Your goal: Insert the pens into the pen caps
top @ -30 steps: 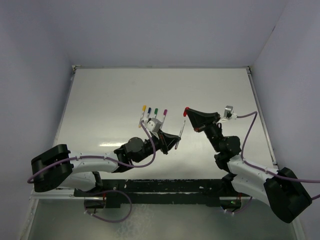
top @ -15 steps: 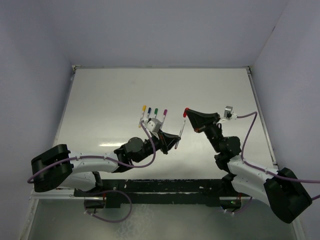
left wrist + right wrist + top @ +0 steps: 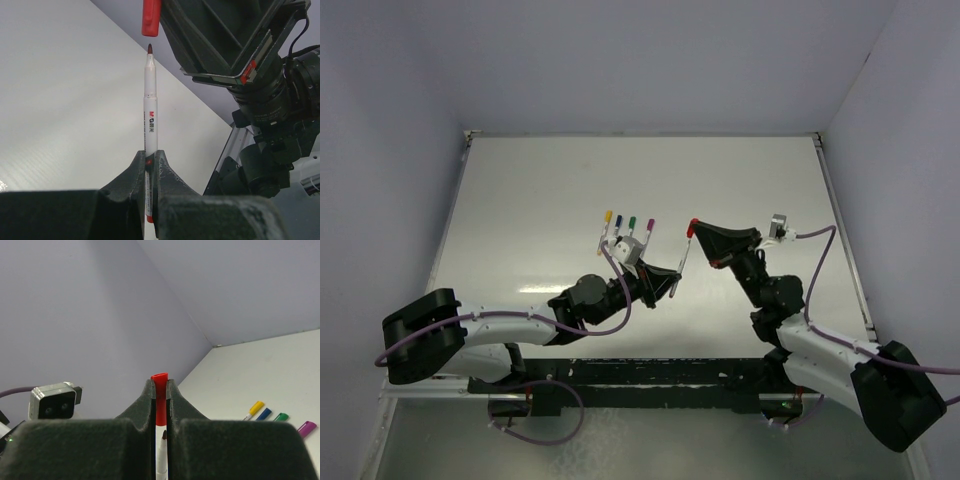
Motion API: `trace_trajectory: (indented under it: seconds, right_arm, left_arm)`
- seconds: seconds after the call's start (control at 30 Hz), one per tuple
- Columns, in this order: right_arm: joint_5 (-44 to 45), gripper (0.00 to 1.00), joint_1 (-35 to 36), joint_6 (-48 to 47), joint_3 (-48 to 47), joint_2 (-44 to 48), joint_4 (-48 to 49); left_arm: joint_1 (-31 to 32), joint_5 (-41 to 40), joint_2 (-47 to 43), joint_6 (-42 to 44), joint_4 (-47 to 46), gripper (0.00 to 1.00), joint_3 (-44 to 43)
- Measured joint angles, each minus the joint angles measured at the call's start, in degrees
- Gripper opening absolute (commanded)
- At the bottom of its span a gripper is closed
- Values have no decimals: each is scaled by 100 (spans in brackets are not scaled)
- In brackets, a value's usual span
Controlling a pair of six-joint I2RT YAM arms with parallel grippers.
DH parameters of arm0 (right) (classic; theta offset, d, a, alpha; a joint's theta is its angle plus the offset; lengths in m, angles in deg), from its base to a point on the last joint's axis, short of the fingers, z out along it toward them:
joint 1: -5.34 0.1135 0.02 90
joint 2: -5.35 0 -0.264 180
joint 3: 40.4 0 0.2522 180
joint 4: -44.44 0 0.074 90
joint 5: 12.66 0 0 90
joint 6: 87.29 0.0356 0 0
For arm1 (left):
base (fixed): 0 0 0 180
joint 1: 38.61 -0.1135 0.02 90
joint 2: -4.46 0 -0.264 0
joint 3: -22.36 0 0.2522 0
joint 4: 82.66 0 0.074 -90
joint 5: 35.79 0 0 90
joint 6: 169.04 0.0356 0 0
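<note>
My left gripper (image 3: 673,284) (image 3: 150,157) is shut on the lower barrel of a white pen (image 3: 684,259) (image 3: 150,115) with a dark red tip, holding it upright. Just beyond the tip sits the red pen cap (image 3: 693,228) (image 3: 151,18) (image 3: 160,396), with my right gripper (image 3: 696,231) (image 3: 160,385) shut on it. A small gap shows between tip and cap mouth, and the two are nearly in line. In the right wrist view the pen tip (image 3: 163,436) shows between the fingers below the cap.
Pens with yellow (image 3: 607,216) (image 3: 256,407), blue (image 3: 620,219), green (image 3: 632,221) and purple (image 3: 651,224) (image 3: 306,428) caps on them lie side by side on the table behind the left gripper. The grey walls stand round the table (image 3: 530,200).
The right gripper with the red cap has shifted slightly toward the pen tip. The left gripper and its pen have stayed in place.
</note>
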Motion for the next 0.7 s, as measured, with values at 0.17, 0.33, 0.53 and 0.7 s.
trace_trajectory:
  seconds: [0.17,0.33,0.53,0.7]
  right_arm:
    - [0,0,0,0,0,33,-13]
    - [2,0,0,0,87,33,-20]
    - [2,0,0,0,98,33,-22]
    - [2,0,0,11,98,31,-13]
  left_arm:
    - [0,-17,-4,0,-2,0,17]
    - [0,-28,-48,0,2,0,92]
    - [0,-33,-120,2,2,0,92]
    - [0,-33,-120,4,2,0,92]
